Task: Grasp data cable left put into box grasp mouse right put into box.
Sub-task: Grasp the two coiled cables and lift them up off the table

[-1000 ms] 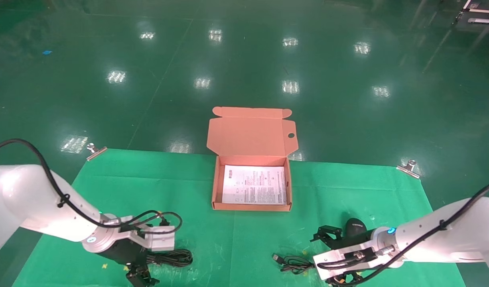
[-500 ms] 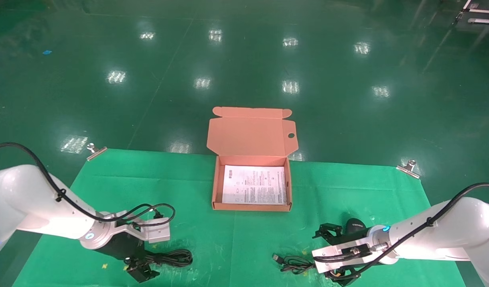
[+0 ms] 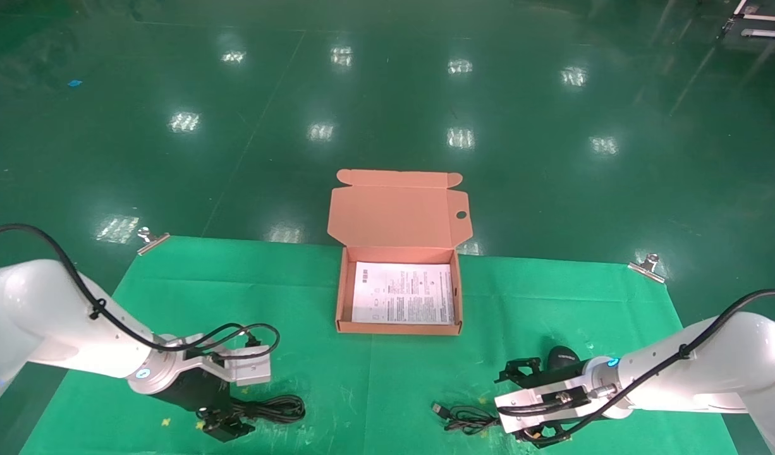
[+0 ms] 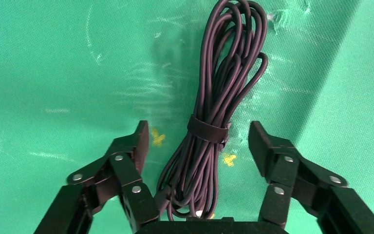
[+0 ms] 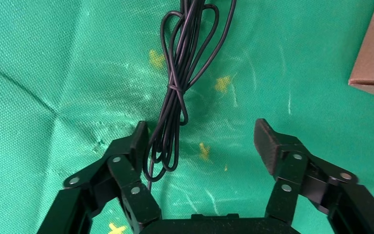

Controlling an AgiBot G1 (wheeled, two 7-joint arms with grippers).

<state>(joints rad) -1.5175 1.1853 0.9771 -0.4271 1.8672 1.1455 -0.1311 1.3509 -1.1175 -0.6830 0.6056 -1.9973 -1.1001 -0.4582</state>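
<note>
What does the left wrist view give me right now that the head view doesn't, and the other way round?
Only the left wrist view shows the left pincer open, its fingers straddling the data cable at the cable's black strap. Only the head view shows the box open, the mouse, its cord and the right pincer low beside them. Both show the cable bundle lying on the green mat.

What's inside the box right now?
Only a white printed sheet lining the floor of the box. No data cable or mouse in it. Whatever lies under the sheet is covered; the strip just behind the near wall is hidden from the head view.
</note>
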